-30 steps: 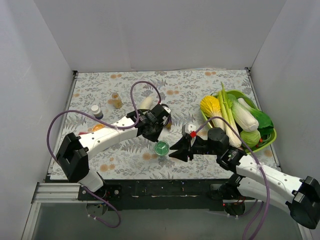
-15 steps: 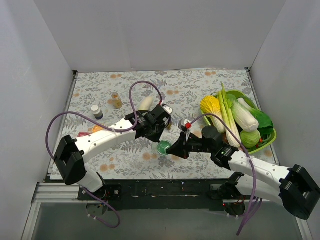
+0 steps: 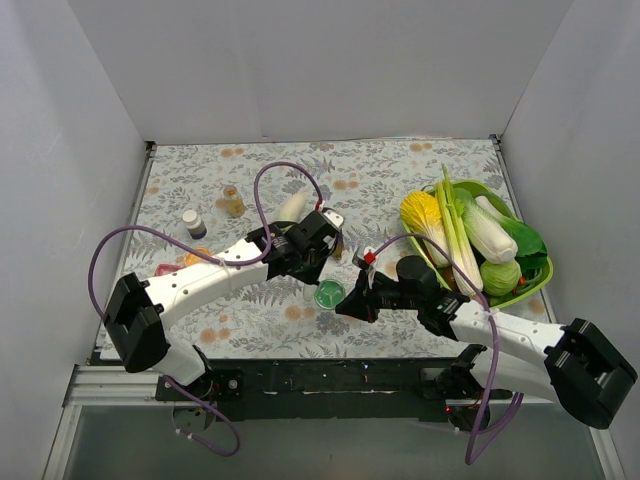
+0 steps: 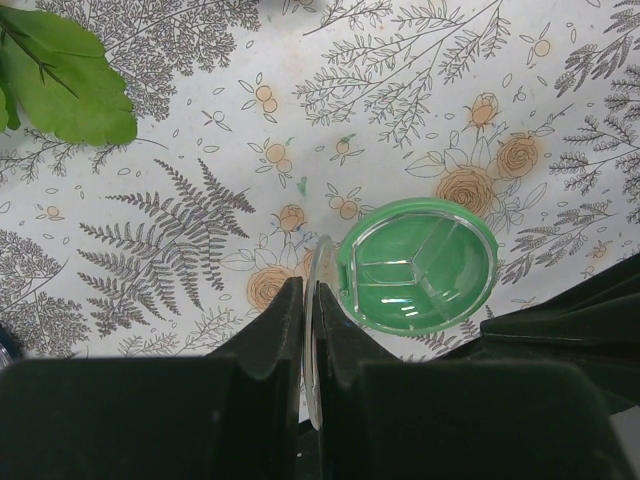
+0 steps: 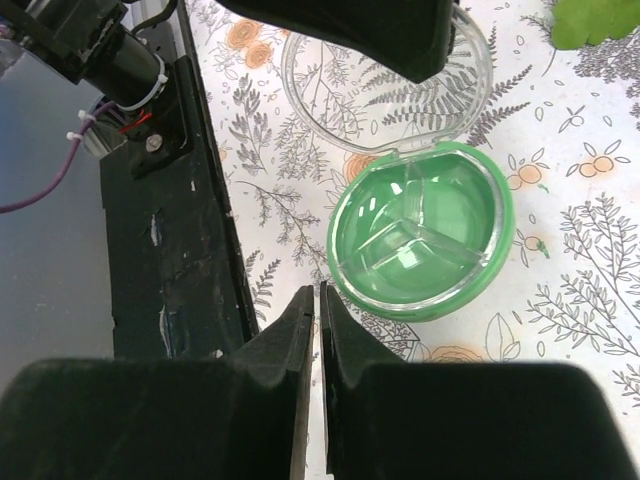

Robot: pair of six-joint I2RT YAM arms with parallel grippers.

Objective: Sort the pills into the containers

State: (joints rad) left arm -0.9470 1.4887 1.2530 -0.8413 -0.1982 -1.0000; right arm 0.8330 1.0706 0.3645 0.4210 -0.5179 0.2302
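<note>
The green container (image 3: 329, 294) is a round dish with three compartments, held up above the floral cloth near the front; its compartments (image 4: 418, 265) (image 5: 420, 243) look bare. Its clear hinged lid (image 5: 385, 95) stands swung open. My left gripper (image 3: 318, 265) (image 4: 308, 285) is shut on the lid's thin edge (image 4: 318, 262). Just in front of the dish, my right gripper (image 3: 346, 306) (image 5: 316, 290) is shut, with nothing visible between its jaws. An orange container (image 3: 192, 257) peeks out beside the left arm. No pills show clearly; tiny green specks (image 4: 302, 184) dot the cloth.
A lime-green tray (image 3: 478, 187) of vegetables fills the right side. A white bottle with a dark cap (image 3: 193, 222), an amber bottle (image 3: 233, 201) and a white oblong object (image 3: 290, 206) stand at the back left. The black front rail (image 3: 320, 378) lies in front of the right gripper.
My right gripper has slid left up to the front of the green dish and its jaws have gone from open to shut. The left gripper has kept hold of the lid, barely shifting.
</note>
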